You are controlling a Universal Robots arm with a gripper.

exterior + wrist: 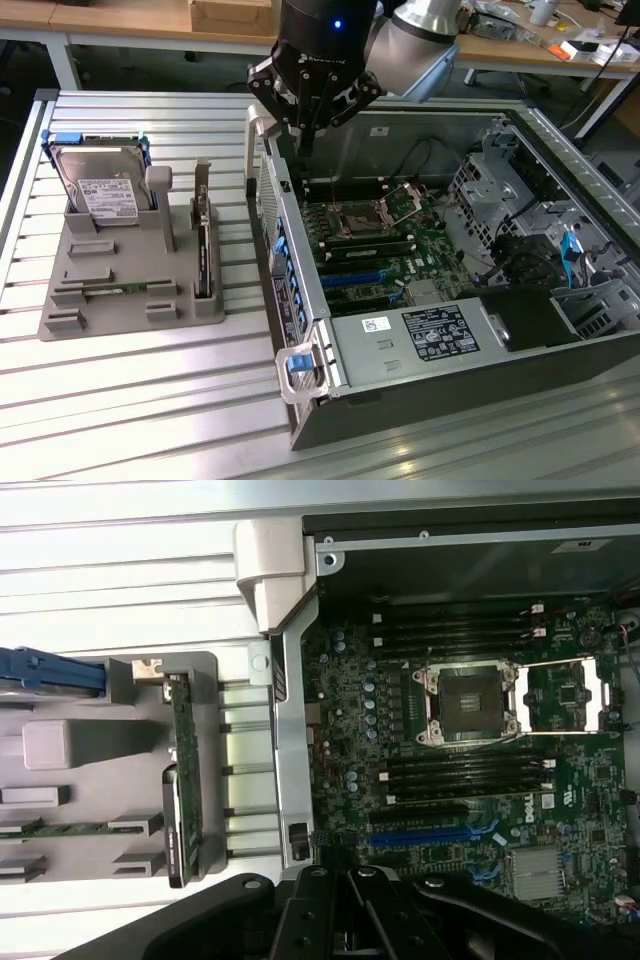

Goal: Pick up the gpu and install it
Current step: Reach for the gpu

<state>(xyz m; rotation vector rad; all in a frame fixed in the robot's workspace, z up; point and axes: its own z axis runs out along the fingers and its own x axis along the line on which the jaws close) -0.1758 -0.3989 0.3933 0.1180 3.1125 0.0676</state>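
Observation:
The gpu [204,245] stands on its long edge in a slot at the exterior view's right side of a grey holder tray [120,262], its silver bracket end pointing toward the back. In the wrist view the gpu [185,780] shows as a thin green and black strip. My gripper [305,138] hangs above the rear left wall of the open computer case [300,290], to the exterior view's right of the gpu and well apart from it. Its black fingers [322,900] are shut with nothing between them.
A silver hard drive [100,195] with a white label stands in the tray's back corner, and a narrow green memory stick [110,290] lies near its front. Inside the case lie the motherboard [420,250], the open processor socket [470,705] and blue expansion slots [420,835]. The slatted metal table [150,400] carries everything.

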